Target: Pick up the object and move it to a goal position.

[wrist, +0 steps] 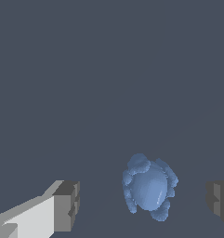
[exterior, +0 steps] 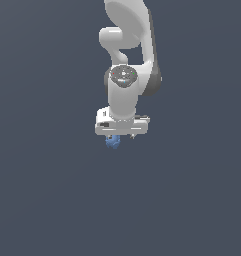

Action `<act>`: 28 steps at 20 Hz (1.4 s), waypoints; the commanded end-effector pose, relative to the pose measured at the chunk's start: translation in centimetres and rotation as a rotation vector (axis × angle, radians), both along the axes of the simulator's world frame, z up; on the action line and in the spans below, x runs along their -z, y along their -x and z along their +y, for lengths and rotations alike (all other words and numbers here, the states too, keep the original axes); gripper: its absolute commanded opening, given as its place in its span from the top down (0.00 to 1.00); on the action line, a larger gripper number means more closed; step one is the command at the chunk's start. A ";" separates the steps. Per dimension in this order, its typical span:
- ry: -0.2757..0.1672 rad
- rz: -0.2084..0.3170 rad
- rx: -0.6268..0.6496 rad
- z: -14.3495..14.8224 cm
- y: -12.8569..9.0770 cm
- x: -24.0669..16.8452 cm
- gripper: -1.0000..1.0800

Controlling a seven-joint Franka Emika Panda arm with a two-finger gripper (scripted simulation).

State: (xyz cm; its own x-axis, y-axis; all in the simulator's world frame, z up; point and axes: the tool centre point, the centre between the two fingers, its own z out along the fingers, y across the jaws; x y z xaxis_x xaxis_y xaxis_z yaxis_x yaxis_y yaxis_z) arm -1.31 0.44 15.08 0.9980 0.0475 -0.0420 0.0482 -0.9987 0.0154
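Observation:
The object [wrist: 149,187] is a small lumpy blue thing lying on the dark grey floor. In the wrist view it sits between my two grey fingertips, nearer one of them, with clear gaps on both sides. My gripper [wrist: 143,201] is open and touches nothing. In the exterior view the white gripper [exterior: 121,134] hangs straight down from the arm, and the object [exterior: 112,142] peeks out just under its body toward the exterior view's left. The fingers are mostly hidden there.
Only the plain dark grey floor [exterior: 52,190] surrounds the arm. The white arm [exterior: 127,60] rises above the gripper. No goal marker or other thing shows in either view.

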 end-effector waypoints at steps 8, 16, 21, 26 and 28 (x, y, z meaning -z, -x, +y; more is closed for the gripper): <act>-0.007 -0.009 0.025 -0.9 -0.3 -1.0 0.04; -0.009 -0.013 0.036 -1.1 -0.3 -1.1 0.04; -0.011 -0.017 0.072 -1.5 0.4 0.0 0.04; -0.013 -0.025 0.136 -2.3 1.9 1.9 0.04; -0.013 -0.029 0.169 -2.7 2.7 2.9 0.04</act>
State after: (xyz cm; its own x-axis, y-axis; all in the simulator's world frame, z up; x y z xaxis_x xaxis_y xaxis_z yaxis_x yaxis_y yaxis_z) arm -3.39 -1.94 12.92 0.9952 -0.0967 -0.0162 -0.0966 -0.9953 0.0017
